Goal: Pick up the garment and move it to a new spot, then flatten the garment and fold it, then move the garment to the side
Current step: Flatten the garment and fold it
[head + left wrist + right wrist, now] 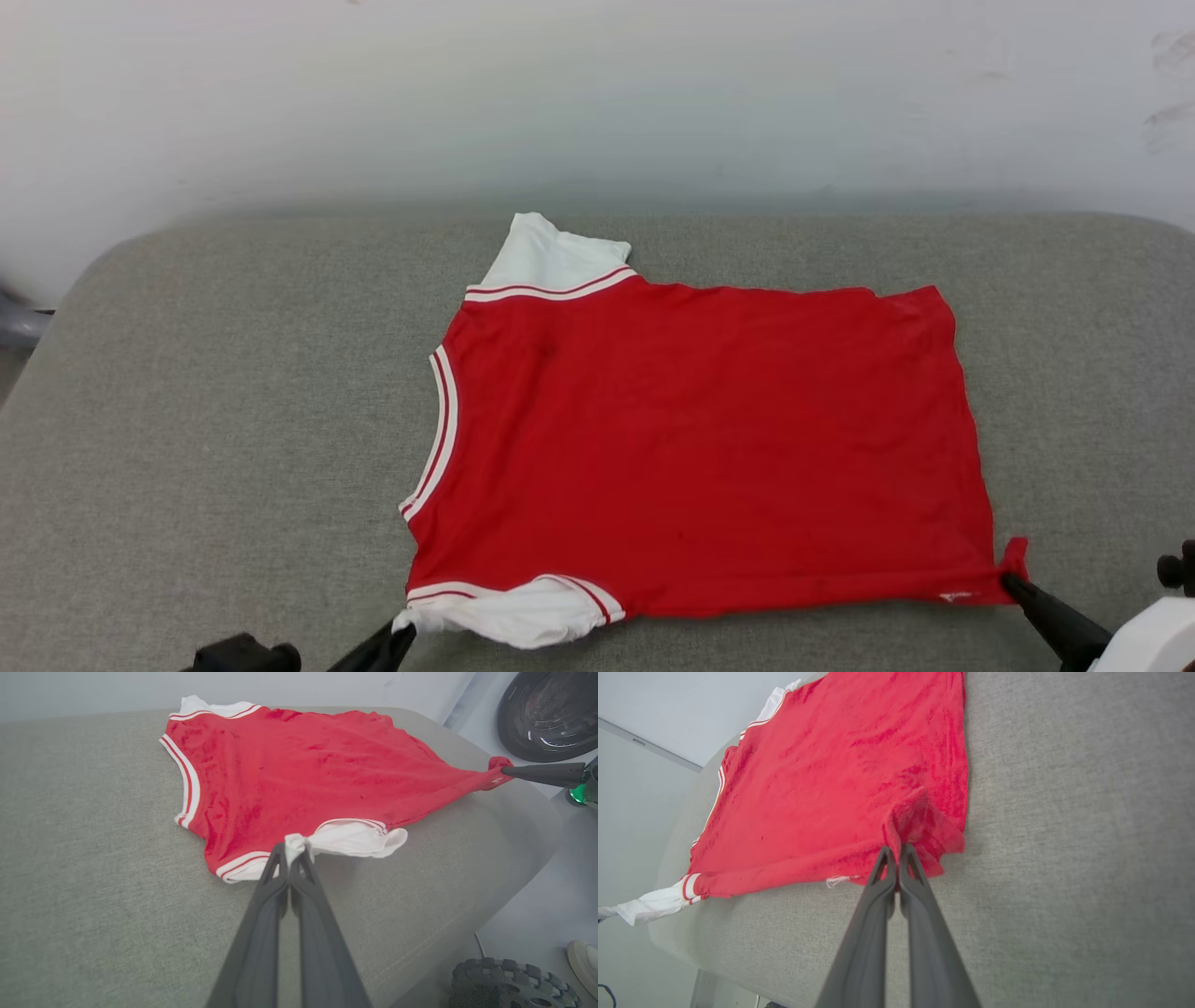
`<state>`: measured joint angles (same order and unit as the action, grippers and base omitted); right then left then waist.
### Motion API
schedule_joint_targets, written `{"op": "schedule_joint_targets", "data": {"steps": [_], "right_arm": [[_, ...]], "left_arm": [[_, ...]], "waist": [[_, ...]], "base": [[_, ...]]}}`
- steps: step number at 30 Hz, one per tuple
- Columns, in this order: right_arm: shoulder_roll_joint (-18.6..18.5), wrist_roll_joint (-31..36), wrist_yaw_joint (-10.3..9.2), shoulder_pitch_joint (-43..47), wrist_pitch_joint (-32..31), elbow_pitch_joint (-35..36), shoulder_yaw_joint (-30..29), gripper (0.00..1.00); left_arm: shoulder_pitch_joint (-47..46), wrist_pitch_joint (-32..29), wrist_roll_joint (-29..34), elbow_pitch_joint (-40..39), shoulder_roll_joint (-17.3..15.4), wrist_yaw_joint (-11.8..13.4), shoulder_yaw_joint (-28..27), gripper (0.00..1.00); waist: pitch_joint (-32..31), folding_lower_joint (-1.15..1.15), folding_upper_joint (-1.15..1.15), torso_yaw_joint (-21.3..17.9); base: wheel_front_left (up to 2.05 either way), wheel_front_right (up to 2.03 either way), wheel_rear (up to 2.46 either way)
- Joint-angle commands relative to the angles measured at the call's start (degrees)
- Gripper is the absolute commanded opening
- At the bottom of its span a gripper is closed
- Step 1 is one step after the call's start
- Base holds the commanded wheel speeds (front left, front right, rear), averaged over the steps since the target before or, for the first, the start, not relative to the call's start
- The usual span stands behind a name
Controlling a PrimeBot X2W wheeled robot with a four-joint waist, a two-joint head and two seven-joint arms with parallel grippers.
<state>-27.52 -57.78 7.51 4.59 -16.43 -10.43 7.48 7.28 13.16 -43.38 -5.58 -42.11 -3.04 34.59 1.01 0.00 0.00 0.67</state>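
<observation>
The garment (709, 439), a red T-shirt with white sleeves and striped trim, lies spread on the grey cushion (233, 420), neck to the left, plain side up. My left gripper (403, 635) is shut on the tip of the near white sleeve (355, 837) at the lower left; the left wrist view shows the cloth pinched at my left gripper (294, 848). My right gripper (1008, 581) is shut on the near hem corner at the lower right, and in its own view the red cloth bunches at my right gripper (895, 848). The far sleeve (551, 257) points toward the wall.
A pale wall (597, 93) rises behind the cushion. The cushion's front edge drops off close to both grippers (467, 914). Beyond it on the floor sit a round dark object (551, 714), a knobbly wheel (509, 982) and a shoe (586, 963).
</observation>
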Motion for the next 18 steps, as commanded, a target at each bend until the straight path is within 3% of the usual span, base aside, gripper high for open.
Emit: {"op": "schedule_joint_targets", "data": {"steps": [1, 18], "right_arm": [[0.7, 0.7, -0.04, -1.3, -0.7, 1.0, -1.1, 0.0], [7.2, 8.9, -0.04, -13.8, -9.4, 1.5, -6.8, 0.0]], "left_arm": [[-2.1, 0.2, 0.7, -0.3, 0.2, -0.2, -0.6, 0.0], [-21.0, -4.3, 1.8, 5.2, 1.1, -3.0, -1.9, 0.0]], "waist": [[1.3, 0.0, 0.0, -0.1], [12.5, 0.0, 0.0, -1.3]], "base": [[0.0, 0.0, 0.0], [0.0, 0.0, 0.0]]}}
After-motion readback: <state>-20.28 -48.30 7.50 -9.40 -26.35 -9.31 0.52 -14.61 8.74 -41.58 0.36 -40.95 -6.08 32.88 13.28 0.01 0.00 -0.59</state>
